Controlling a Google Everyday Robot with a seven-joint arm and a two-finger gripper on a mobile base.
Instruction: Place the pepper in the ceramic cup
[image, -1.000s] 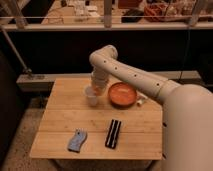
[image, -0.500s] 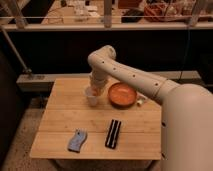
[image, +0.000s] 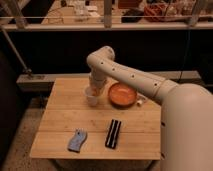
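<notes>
Over the far middle of the bench: end effector, grip state cannot be told, directly above the ceramic cup. Pepper not discernible. Orange plate just right. Black remote and blue object near edge.

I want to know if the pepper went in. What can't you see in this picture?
1. The pepper: not visible in the camera view; it may be inside the ceramic cup or under the hand, which covers the cup's opening.
2. The hand's tips: too blurred, right above the cup.
3. The small white thing to the right of the orange plate: partly hidden by the arm, too small to name.
4. The shelves behind the table: blurred.
</notes>
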